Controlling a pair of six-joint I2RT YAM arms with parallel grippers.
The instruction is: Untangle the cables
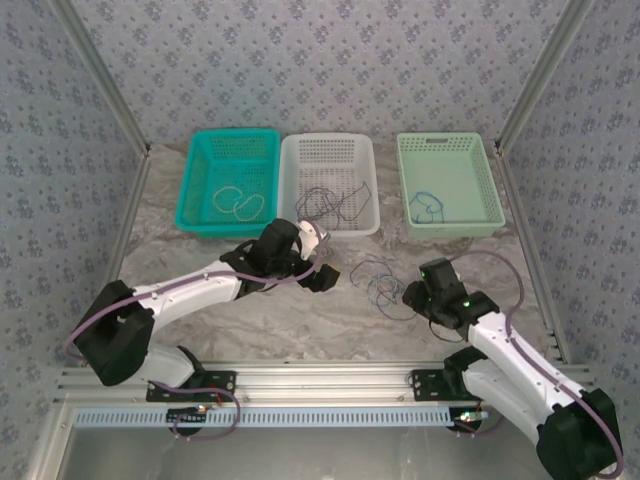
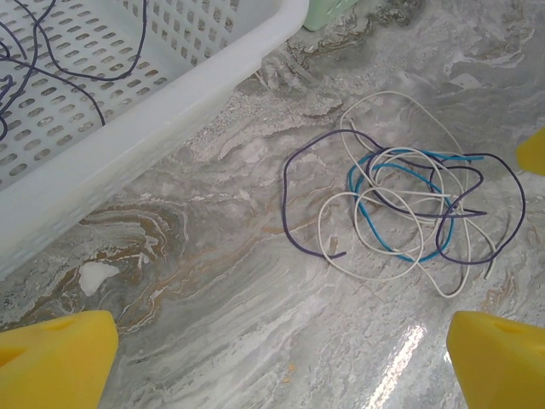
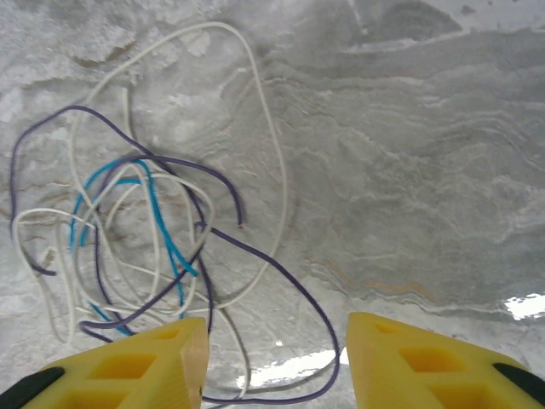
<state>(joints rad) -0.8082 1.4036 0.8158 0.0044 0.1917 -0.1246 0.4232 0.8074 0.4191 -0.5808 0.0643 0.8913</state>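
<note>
1. Three baskets stand in a row at the far side of the marbled grey bench [image 1: 300,320]: teal basket [image 1: 232,136] on the left, white basket [image 1: 328,140] in the middle, pale green basket [image 1: 448,140] on the right.
2. Contents: the teal basket holds whitish cable loops [image 1: 238,202], the white basket holds loose dark cables [image 1: 338,205], and the green basket holds one blue cable [image 1: 428,207].
3. Tangle of cables [image 1: 383,285] lies on bare bench, in front of the gap between the white and green baskets and apart from both.
4. Strands in the tangle are whitish, bright blue and dark violet. They loop over one another, with loose ends lying out on the bench.
5. Left fingers [image 1: 324,278] sit just left of the tangle, near the front rim of the white basket.
6. Left wrist view: the yellow tips are spread wide at the lower corners with nothing between them. The tangle is ahead and to the right, and the white basket wall fills the upper left.
7. Right fingers [image 1: 413,293] sit just right of the tangle.
8. Right wrist view: the yellow tips are spread apart and clamp nothing. Most of the tangle lies ahead on the left.
9. One dark violet strand runs across the bench through the gap between the right tips. I cannot tell whether it touches either tip.
</note>
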